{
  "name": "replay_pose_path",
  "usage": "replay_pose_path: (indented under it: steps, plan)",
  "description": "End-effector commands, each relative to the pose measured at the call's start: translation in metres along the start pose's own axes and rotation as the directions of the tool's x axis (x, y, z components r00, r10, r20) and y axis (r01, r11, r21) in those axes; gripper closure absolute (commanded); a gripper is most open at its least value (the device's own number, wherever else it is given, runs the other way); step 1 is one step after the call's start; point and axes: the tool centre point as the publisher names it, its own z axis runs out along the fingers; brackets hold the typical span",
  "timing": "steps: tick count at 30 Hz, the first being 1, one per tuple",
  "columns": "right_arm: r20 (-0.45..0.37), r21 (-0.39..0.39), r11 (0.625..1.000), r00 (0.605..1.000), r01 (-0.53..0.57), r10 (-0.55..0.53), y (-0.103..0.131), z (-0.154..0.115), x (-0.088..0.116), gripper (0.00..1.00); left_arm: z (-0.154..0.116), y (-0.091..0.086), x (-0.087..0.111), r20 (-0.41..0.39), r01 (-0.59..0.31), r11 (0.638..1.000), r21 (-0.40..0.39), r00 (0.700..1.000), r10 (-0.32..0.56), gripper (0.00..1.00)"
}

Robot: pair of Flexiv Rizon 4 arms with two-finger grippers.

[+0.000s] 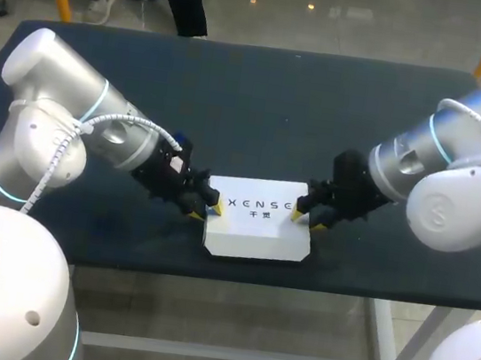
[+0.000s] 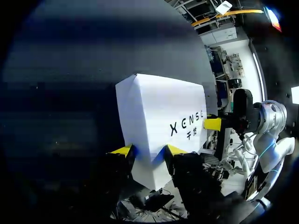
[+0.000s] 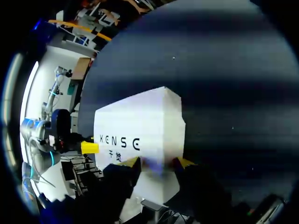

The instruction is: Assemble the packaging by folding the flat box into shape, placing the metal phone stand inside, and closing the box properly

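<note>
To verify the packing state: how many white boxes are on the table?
1. The white box lies on the table, near its front edge, between left claw and right claw. No other seems hidden.

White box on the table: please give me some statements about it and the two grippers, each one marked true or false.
1. The white box lies on the dark table. True.
2. A metal phone stand stands on the table beside the box. False: no stand is in sight.
3. The left gripper and the right gripper are at opposite ends of the box. True.
4. The right gripper hangs far from the box. False: the end of the box sits between its fingers.
5. The top of the box is blank. False: it bears dark print.
</note>
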Motion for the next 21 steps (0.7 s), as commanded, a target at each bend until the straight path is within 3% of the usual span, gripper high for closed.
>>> replay_pose_path:
  steps: [1,21]
  plan:
    - [-0.024,0.032,0.999,1.000,0.006,-0.005,0.003,0.000,0.000,0.46,0.007,0.001,0.004,-0.003,-0.006,1.000,-0.017,1.000,0.006,0.55]
    - [-0.075,0.104,0.995,0.997,0.010,-0.002,0.005,-0.007,0.004,0.45,-0.005,-0.003,0.006,-0.027,-0.005,0.993,-0.114,1.000,0.002,0.51]
